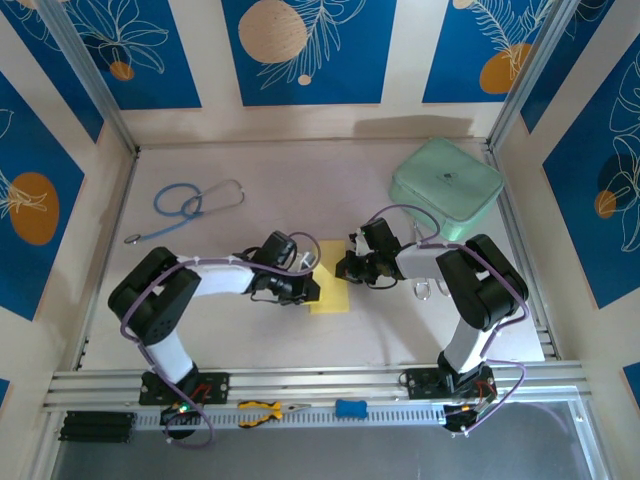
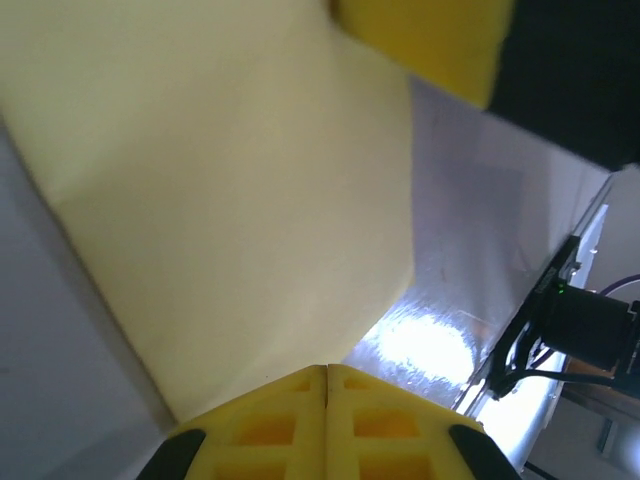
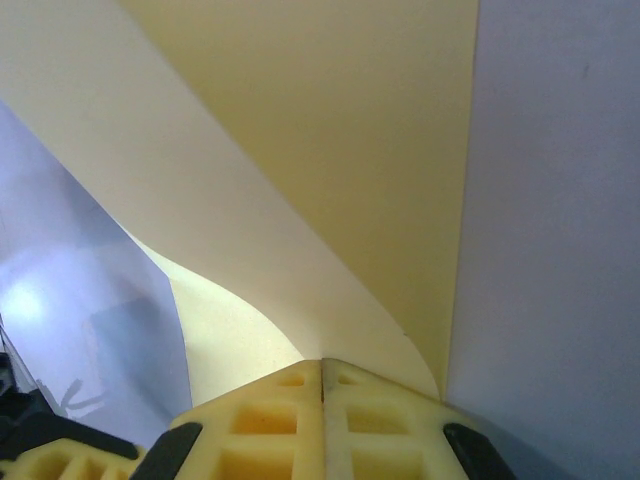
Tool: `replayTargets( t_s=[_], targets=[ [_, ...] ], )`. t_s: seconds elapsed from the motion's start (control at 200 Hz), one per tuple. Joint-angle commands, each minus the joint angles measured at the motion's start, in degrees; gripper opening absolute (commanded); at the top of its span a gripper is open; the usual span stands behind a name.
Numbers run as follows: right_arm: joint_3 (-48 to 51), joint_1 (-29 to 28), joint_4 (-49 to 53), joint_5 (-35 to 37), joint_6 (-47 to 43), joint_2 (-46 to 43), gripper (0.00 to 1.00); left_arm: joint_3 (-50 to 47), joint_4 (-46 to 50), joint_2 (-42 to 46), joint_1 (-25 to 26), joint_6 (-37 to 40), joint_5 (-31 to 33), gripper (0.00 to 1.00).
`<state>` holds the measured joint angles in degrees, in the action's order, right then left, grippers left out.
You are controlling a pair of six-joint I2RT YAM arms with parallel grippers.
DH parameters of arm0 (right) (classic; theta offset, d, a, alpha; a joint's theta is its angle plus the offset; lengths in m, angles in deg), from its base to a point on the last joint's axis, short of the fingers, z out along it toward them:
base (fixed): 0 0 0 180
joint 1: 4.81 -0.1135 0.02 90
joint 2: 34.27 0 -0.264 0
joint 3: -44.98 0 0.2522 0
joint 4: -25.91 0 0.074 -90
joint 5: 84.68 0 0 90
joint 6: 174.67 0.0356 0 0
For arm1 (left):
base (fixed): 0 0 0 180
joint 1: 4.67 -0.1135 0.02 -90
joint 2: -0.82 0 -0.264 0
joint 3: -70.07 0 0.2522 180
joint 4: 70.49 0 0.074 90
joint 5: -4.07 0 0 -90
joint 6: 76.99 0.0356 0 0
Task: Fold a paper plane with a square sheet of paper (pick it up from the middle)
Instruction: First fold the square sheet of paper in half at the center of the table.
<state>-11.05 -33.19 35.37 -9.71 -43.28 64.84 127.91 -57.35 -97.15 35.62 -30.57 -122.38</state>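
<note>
The square sheet of paper (image 1: 330,287) lies pale yellow at the table's middle, between my two grippers. My left gripper (image 1: 312,286) is at its left edge, its yellow fingers closed tip to tip where the sheet's (image 2: 220,200) edge meets them (image 2: 327,368). My right gripper (image 1: 346,268) is at the right edge. There the sheet (image 3: 300,130) curls up off the table in a bowed flap that runs into the closed fingertips (image 3: 322,362). A yellow finger of the right gripper (image 2: 425,40) shows in the left wrist view.
A mint-green rounded case (image 1: 447,186) sits at the back right, close behind the right arm. A blue stethoscope (image 1: 190,205) lies at the back left. Yellow-handled pliers (image 1: 265,410) and a small blue object (image 1: 350,408) rest on the front rail. Small metal loops (image 1: 425,290) lie by the right arm.
</note>
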Motion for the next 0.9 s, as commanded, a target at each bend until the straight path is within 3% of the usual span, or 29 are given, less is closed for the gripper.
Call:
replayTargets(
  t_s=[0.0, 0.28, 0.59, 0.89],
  targets=[
    [2.1, 0.3, 7.8, 3.5, -0.9, 2.1, 0.0, -2.0, 3.6, -0.7, 0.4, 1.9, -0.7, 0.05],
    [1.4, 0.7, 9.1, 3.5, -2.2, 2.1, 0.0, -7.2, 5.0, 2.2, 0.9, 3.0, 0.6, 0.05],
    [0.9, 0.9, 10.0, 2.9, -3.7, 2.2, 0.0, -1.1, 10.0, 9.2, 0.5, 4.6, 6.0, 0.05],
    [0.0, 1.1, 10.7, 1.9, -4.0, 3.1, 0.0, 10.9, 2.1, -1.6, -4.7, 2.6, 5.2, 0.05]
  ],
)
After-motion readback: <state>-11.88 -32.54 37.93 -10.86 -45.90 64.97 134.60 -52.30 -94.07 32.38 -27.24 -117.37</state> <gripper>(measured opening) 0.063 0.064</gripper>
